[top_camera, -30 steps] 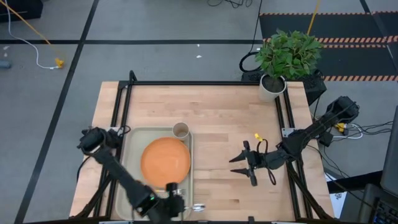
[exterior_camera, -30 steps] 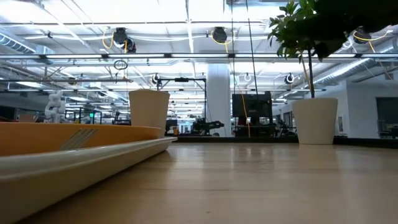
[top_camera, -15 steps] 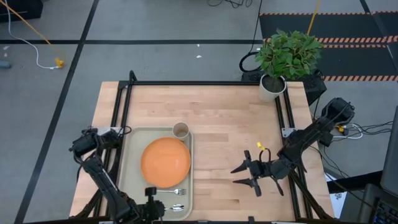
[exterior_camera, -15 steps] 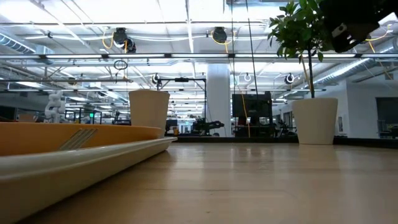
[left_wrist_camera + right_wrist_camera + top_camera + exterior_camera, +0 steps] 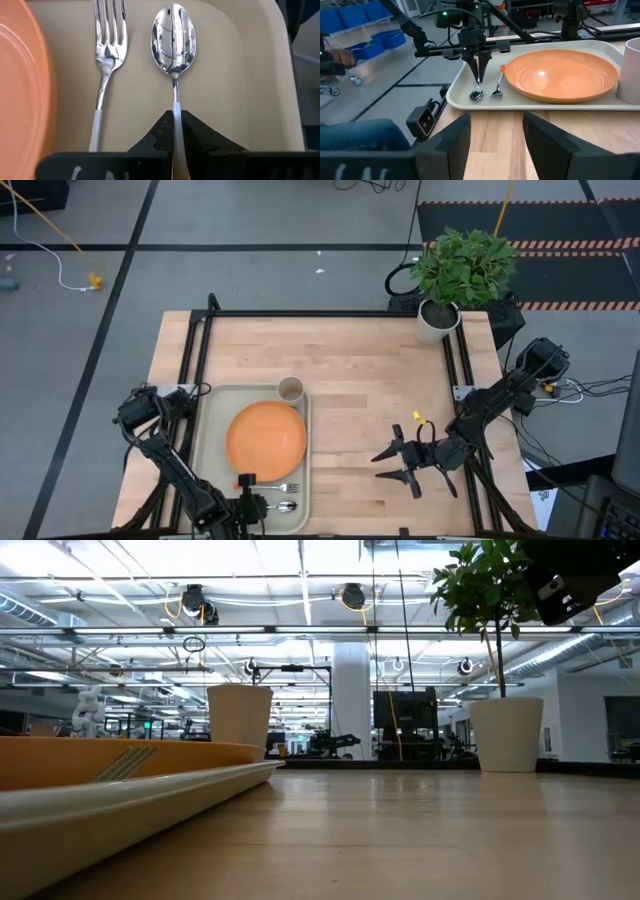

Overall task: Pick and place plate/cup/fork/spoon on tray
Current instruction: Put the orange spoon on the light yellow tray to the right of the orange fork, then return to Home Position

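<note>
The pale tray [image 5: 212,470] lies at the table's near left and carries the orange plate [image 5: 265,438] and the tan cup [image 5: 290,389] at its far right corner. The fork [image 5: 110,45] lies flat on the tray floor between the plate and the spoon [image 5: 173,40]. My left gripper [image 5: 250,502] is over the tray's near edge, shut on the spoon. It also shows in the right wrist view [image 5: 479,65]. My right gripper [image 5: 393,465] is open and empty over bare table to the right of the tray. My left gripper pinches the spoon's handle [image 5: 174,135] between its two fingers, back from the bowl. The fingers come from above, slanting from the table's left, and lie along the handle. The spoon slants down below them, its bowl [image 5: 476,95] on the tray floor next to the fork's tines.
A white pot with a green plant [image 5: 440,315] stands at the table's far right corner. Bare wood lies between the tray and the right arm. A small yellow object [image 5: 415,416] lies by the right arm. A black frame [image 5: 330,312] runs around the table.
My left gripper has gone toward the table's left edge with the spoon. The spoon has come in from beyond the tray's right rim and now lies beside the fork. My right gripper has moved a little toward the near edge, still open.
</note>
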`<state>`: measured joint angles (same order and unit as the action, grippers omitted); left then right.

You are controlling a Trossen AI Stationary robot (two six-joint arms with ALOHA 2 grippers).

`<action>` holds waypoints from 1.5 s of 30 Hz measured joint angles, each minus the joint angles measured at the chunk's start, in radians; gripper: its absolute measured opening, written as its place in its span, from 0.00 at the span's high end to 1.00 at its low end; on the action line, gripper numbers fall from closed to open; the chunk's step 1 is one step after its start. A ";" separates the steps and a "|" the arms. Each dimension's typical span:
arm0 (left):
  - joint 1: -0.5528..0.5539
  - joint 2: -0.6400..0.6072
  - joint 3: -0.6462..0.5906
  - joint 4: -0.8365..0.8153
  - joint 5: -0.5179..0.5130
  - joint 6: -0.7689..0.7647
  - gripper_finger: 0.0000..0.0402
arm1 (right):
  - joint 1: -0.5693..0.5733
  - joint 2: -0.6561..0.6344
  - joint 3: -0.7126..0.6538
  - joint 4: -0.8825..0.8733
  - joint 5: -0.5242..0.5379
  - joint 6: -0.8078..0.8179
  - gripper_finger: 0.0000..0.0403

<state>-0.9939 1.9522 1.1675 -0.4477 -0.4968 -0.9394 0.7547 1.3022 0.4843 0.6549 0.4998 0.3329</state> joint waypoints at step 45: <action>0.362 -0.405 -0.152 0.352 -0.105 0.814 0.99 | -0.157 -0.211 -0.170 -0.046 -0.242 -0.378 1.00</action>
<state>-0.6318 1.5468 1.0153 -0.0961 -0.6021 -0.1253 0.5982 1.0907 0.3139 0.6091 0.2582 -0.0455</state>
